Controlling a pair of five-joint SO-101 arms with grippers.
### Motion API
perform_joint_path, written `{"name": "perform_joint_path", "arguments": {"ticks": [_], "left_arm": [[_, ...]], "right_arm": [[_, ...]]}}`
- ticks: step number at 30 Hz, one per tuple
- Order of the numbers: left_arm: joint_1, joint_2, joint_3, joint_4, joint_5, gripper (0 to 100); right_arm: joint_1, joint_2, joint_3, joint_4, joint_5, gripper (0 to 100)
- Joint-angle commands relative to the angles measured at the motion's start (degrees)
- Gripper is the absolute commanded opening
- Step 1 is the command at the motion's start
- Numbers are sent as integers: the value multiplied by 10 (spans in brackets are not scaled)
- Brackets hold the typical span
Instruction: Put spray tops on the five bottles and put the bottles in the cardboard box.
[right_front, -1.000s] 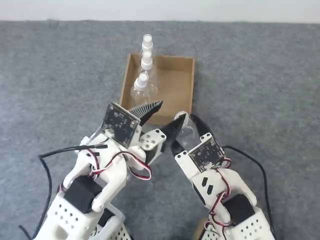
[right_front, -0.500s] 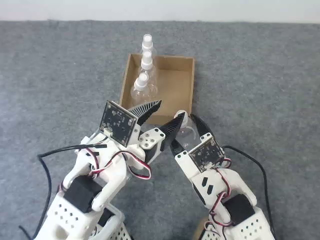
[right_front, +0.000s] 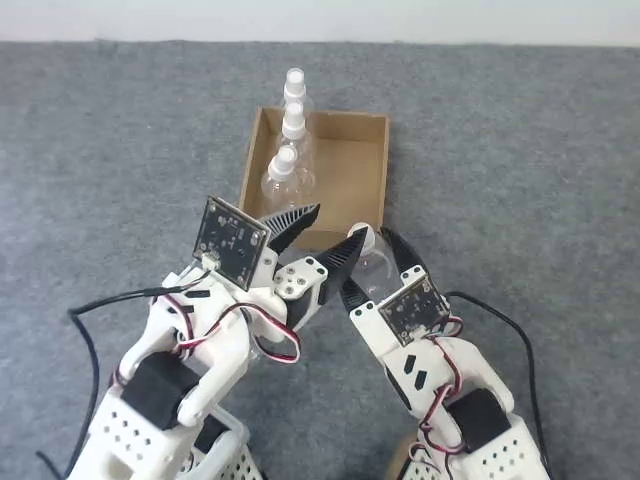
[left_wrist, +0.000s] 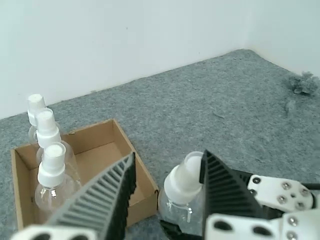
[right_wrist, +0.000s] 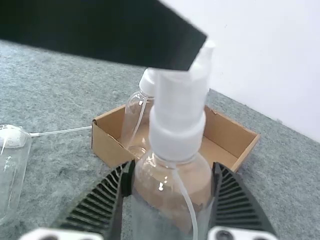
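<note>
the right gripper is clenched on a clear bottle, upright with its spray top on, just beside the cardboard box. the left gripper hangs part open beside that top. three capped bottles stand inside the box.

Two white printed arms, black servo blocks, black ribbed pincer fingers, square dark circuit boards at the wrists, red, white and black wire looms, thin black cables, silver screws
</note>
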Motion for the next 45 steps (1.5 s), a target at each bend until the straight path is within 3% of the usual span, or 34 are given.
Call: {"name": "perform_joint_path", "arguments": {"ticks": [1, 29, 37, 45], "left_arm": [[-4, -1, -22, 6, 6, 187], [-5, -1, -124, 56, -21, 192], [-5, -1, -157, 71, -112, 188], [-135, -1, -116, 50, -100, 182]], "right_arm": [[-5, -8, -18, -13, 7, 144], [-5, -10, -8, -18, 7, 144], [-5, -10, -7, -16, 7, 144], [-4, -10, -7, -16, 7, 144]]}}
